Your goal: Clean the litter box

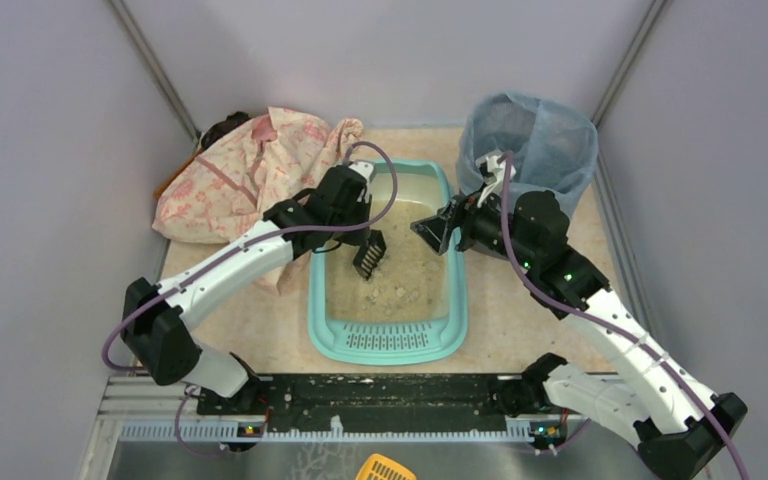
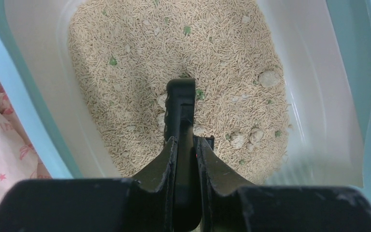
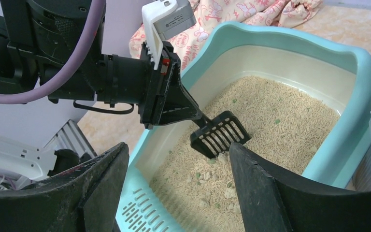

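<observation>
The left end effector (image 1: 363,236) grips a black slotted plastic scoop (image 1: 370,257) over beige litter (image 1: 400,285) in the large rectangular turquoise plastic litter box (image 1: 388,345) on the table (image 1: 260,340). The right end effector (image 1: 434,229) gapes above the box's right rim.

A robot test booth: plain lilac walls (image 1: 40,150) enclose a beige table (image 1: 250,340) edged by a mounting rail (image 1: 390,392).

Three plain lilac-grey walls are enclosing the space: a back wall (image 1: 390,50), a left wall (image 1: 40,150) and a right wall (image 1: 720,130), with thin metal strips (image 1: 155,70) running up the far corners. Soft, even light is falling on a beige mottled tabletop (image 1: 260,340). A pink patterned cloth (image 1: 250,170) is lying heaped in the far left corner, and a bin (image 1: 535,135) lined with a blue bag is standing far right. A black rail (image 1: 380,390) is running along the near edge.
</observation>
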{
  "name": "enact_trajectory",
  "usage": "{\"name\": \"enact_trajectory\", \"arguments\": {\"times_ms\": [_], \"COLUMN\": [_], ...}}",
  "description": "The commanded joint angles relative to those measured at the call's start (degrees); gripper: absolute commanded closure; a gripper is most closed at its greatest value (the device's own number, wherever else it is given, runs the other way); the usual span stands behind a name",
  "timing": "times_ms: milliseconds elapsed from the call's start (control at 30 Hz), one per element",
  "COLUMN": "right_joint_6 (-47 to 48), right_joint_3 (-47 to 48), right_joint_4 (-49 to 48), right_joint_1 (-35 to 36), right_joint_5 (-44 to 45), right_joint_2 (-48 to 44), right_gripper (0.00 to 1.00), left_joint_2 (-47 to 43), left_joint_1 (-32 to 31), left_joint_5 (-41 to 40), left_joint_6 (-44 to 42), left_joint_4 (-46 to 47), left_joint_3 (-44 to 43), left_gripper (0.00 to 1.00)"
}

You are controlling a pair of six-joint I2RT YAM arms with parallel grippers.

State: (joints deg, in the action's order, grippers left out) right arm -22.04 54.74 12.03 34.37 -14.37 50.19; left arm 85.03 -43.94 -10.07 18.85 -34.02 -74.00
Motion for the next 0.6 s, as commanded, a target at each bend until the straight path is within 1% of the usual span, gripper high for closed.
{"name": "enact_trajectory", "arguments": {"times_ms": [0, 67, 167, 200, 500, 567], "right_joint_6": [0.51, 0.51, 0.8, 0.85, 0.87, 0.88], "right_joint_3": [0.18, 0.17, 0.32, 0.27, 0.01, 0.03], "right_joint_4": [-2.7, -2.56, -2.21, -2.22, -2.36, -2.53], "right_joint_1": [-0.18, -0.22, -0.25, -0.27, -0.49, -0.53], "right_joint_5": [0.39, 0.55, 0.89, 1.06, 1.3, 1.27], "right_joint_2": [-1.0, -1.06, -1.18, -1.24, -1.52, -1.44], "right_gripper": [0.23, 0.23, 0.24, 0.24, 0.24, 0.24], "left_joint_2": [2.68, 3.63, 4.98, 5.49, 7.5, 7.24], "left_joint_1": [-0.31, -0.2, 0.08, 0.09, 0.37, 0.94], "left_joint_5": [6.13, 8.68, 16.02, 17.28, 23.13, 25.97], "left_joint_6": [3.52, 4.48, 5.21, 5.23, 6.95, 7.71], "left_joint_4": [0.57, 1.78, 3.43, 3.81, 4.66, 5.83], "left_joint_3": [2.7, 2.83, 2.42, 2.16, 3.35, 4.78], "left_gripper": [1.0, 1.0, 1.0, 1.0, 1.0, 1.0]}}
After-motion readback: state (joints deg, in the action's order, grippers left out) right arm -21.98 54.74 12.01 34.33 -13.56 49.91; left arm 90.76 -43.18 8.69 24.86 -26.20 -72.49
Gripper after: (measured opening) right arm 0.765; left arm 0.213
